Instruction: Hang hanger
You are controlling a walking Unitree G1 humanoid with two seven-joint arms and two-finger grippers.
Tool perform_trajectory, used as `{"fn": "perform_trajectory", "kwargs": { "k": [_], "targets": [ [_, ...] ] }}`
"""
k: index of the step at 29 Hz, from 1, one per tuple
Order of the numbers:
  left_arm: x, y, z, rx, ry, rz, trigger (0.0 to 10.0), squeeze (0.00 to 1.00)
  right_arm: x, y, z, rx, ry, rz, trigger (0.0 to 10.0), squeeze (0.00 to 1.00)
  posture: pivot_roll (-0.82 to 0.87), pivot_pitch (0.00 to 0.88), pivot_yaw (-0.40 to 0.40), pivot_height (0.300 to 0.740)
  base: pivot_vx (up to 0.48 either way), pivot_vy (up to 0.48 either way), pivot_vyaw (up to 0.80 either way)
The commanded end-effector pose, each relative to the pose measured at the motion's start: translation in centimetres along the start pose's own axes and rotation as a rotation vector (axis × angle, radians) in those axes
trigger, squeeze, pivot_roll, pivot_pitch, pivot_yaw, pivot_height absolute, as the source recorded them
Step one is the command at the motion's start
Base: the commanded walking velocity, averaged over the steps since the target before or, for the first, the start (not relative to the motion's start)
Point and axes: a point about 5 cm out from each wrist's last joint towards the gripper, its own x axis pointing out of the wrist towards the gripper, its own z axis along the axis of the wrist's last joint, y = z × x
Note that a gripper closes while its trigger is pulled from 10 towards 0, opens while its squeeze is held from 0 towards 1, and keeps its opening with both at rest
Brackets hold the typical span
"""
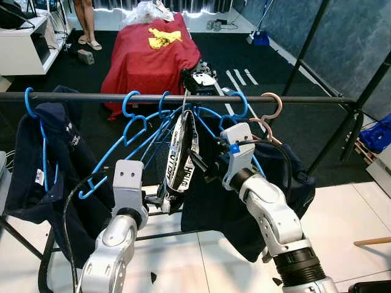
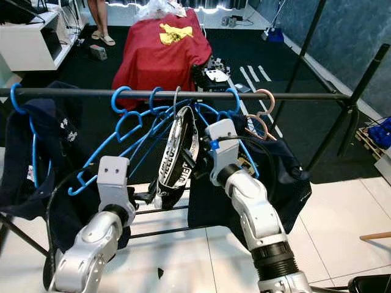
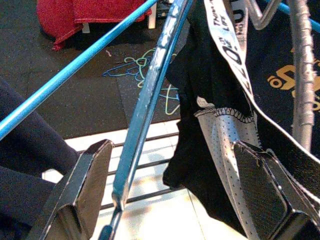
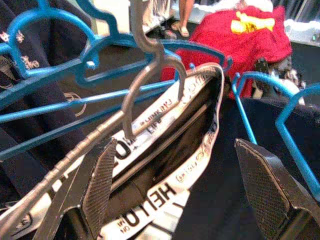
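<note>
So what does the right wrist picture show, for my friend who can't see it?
A grey hanger carrying a black garment with a white lettered band hangs among blue hangers, seen between the right claw's two open black fingers. A red cloth lies behind.

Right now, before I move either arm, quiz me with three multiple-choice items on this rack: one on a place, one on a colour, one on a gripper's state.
1. Where is the grey hanger's hook?
A. over the rail
B. on the floor
C. on the red cloth

2. What colour is the hanger at the rail's right end?
A. blue
B. pink
C. green

3. How is the right gripper?
A. shut on the rail
B. shut on a blue hanger
C. open

Answers: A, grey hanger hooks the rail; B, pink hanger; C, right gripper fingers stand apart.
</note>
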Motion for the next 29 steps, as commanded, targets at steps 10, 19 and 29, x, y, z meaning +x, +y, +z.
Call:
{"fn": "perform_trajectory", "kwargs": {
  "k": [10, 19, 29],
  "targets": [
    [0.8, -1.2, 0.0, 0.052, 0.01, -0.058, 10.0, 0.0, 0.5, 0.5, 0.7, 0.024, 0.026, 0.052, 10.0, 0.0, -0.02, 0.096, -0.066, 0.74, 0.0, 0.0, 0.0],
    [1.3, -2.3, 0.5, 0.068, -0.014, -0.125, 10.0, 0.0, 0.3, 0.8, 1.4, 0.019, 0.025, 0.071, 10.0, 0.0, -0.02, 0.099, -0.063, 0.74, 0.0, 0.0, 0.0],
    [1.1, -2.6, 0.6, 0.071, -0.016, -0.145, 10.0, 0.0, 0.8, 0.4, 0.6, 0.015, 0.071, 0.081, 10.0, 0.0, -0.01, 0.105, -0.064, 0.74, 0.0, 0.0, 0.0]
  ]
}}
